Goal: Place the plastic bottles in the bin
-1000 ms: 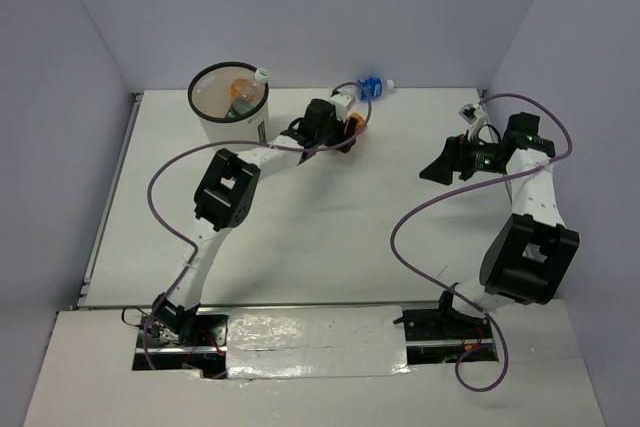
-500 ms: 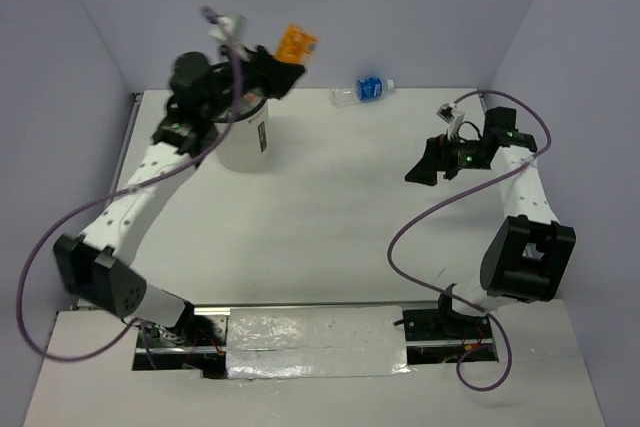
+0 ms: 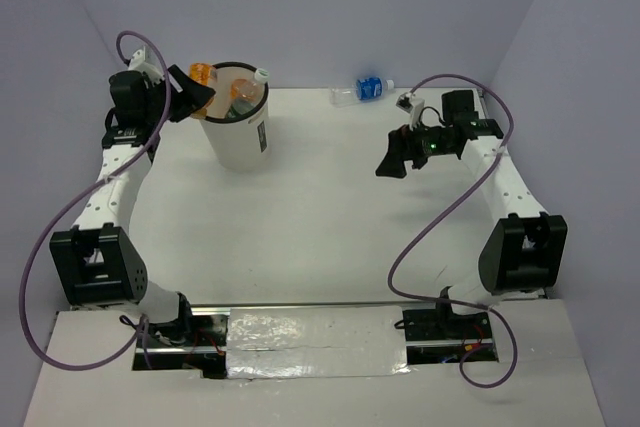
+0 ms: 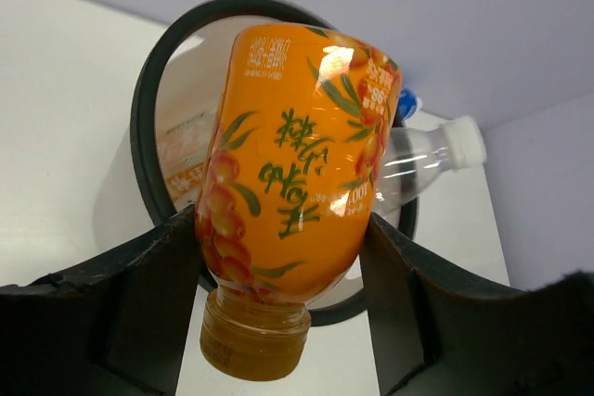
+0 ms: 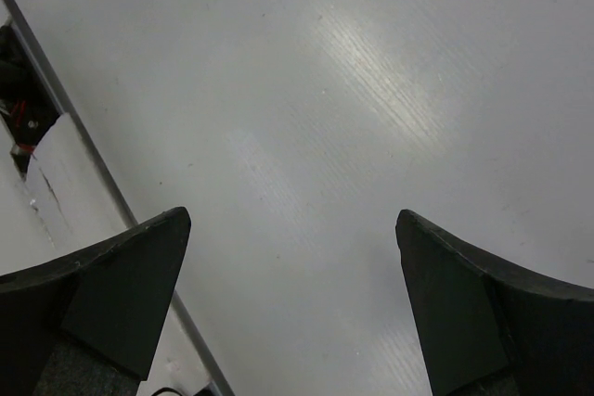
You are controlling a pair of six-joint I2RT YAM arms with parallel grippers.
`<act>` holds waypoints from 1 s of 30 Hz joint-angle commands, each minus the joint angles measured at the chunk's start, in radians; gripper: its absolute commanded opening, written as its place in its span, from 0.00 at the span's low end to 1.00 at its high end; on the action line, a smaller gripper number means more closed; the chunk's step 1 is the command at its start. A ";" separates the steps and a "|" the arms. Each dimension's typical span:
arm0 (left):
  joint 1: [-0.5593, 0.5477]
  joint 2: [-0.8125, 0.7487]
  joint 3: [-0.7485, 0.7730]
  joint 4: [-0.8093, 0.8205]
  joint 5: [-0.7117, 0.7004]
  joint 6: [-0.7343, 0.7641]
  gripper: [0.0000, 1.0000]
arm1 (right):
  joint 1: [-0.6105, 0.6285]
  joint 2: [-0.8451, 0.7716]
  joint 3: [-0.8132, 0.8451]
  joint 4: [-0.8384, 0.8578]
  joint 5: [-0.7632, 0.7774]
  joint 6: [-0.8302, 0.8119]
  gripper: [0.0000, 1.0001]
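One bottle lies on the table, right of the bin.

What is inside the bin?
The bin holds an orange-liquid bottle and a clear white-capped bottle leaning at its rim; deeper contents are hidden. The left gripper grips another orange bottle near the rim.

The white table is taking up the middle of the top view, its far edge running along the pale back wall. The bin, a tall white wastebasket with a black rim, is standing upright on it in the upper left of the frame, near the far edge, a small dark label showing on its side. A clear plastic bottle with a blue label and white cap is lying on its side at the far edge, upper centre-right, cap pointing right, well apart from the bin.
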 commanded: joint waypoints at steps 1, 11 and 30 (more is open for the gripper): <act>0.001 0.042 0.067 -0.017 -0.001 0.014 0.45 | 0.031 0.024 0.070 0.069 0.076 0.073 1.00; 0.001 0.079 0.133 -0.030 -0.016 0.018 0.82 | 0.072 0.124 0.145 0.099 0.113 0.136 1.00; 0.009 -0.062 0.211 -0.175 -0.101 0.087 0.99 | 0.124 0.549 0.622 0.343 0.487 0.879 1.00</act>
